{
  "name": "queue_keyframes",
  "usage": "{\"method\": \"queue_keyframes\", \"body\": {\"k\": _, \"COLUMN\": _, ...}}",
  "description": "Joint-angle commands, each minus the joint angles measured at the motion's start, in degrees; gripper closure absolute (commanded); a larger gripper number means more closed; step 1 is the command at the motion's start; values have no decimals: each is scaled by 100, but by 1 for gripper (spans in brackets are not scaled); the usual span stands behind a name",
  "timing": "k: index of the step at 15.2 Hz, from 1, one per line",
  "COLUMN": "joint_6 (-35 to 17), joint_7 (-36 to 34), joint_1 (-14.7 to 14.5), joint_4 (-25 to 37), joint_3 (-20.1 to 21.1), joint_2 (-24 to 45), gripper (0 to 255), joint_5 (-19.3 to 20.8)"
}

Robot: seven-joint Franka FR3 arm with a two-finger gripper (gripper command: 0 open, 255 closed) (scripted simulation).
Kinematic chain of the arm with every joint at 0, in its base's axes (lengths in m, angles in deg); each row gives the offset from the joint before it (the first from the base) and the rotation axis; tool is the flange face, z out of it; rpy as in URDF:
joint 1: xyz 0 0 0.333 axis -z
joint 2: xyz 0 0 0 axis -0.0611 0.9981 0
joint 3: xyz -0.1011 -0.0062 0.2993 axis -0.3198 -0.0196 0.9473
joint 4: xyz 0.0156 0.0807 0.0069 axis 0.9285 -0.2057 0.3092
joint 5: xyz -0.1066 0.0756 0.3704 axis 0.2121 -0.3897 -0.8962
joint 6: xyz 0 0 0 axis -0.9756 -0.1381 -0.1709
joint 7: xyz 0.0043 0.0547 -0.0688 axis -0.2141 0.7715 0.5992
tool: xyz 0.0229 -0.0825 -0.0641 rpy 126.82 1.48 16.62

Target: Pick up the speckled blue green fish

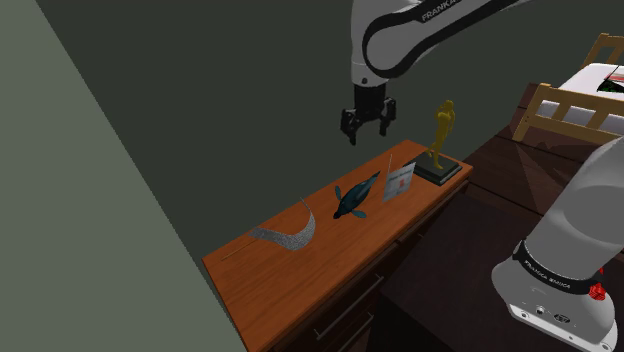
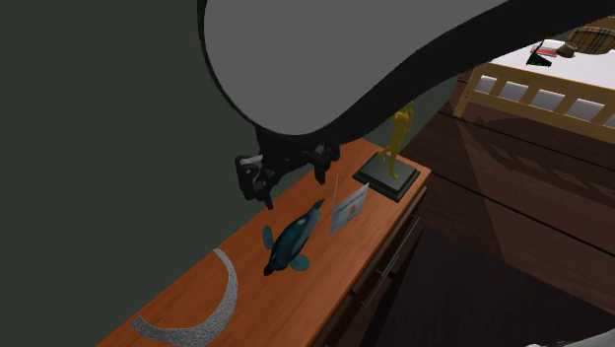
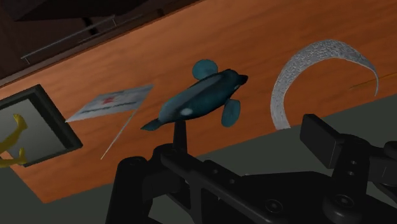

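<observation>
The fish (image 1: 353, 196) is dark blue-green with rounded fins and lies flat on the orange-brown dresser top (image 1: 262, 285), near its middle. It also appears in the second exterior view (image 2: 294, 240) and the wrist view (image 3: 200, 98). My black gripper (image 1: 368, 125) hangs in the air well above the fish and slightly toward the wall behind it, open with nothing between its fingers. In the second exterior view the gripper (image 2: 293, 182) is above the fish's tail end. From the wrist view the gripper (image 3: 251, 137) looks down on the fish, fingers wide apart.
A small white flag on a thin pole (image 1: 399, 180) stands just beside the fish. A gold statuette (image 1: 442, 128) on a dark square base sits at the dresser's end. A grey speckled crescent (image 1: 292, 236) lies on the fish's other side. A dark wall runs behind; a wooden bed (image 1: 575, 100) stands beyond.
</observation>
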Motion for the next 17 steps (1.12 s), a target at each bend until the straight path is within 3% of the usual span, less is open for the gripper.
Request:
{"method": "queue_keyframes", "body": {"k": 1, "joint_6": -258, "joint_7": -350, "joint_1": 45, "joint_4": 86, "joint_3": 66, "joint_2": 406, "gripper": 0, "joint_5": 88}}
{"method": "queue_keyframes", "body": {"k": 8, "joint_6": -905, "joint_7": -1490, "joint_1": 101, "joint_4": 807, "joint_3": 66, "joint_2": 2025, "gripper": 0, "joint_5": 560}}
{"method": "queue_keyframes", "body": {"k": 17, "joint_6": -1298, "joint_7": -2617, "joint_1": -81, "joint_4": 2189, "joint_3": -305, "joint_2": 4065, "gripper": 0, "joint_5": 921}}
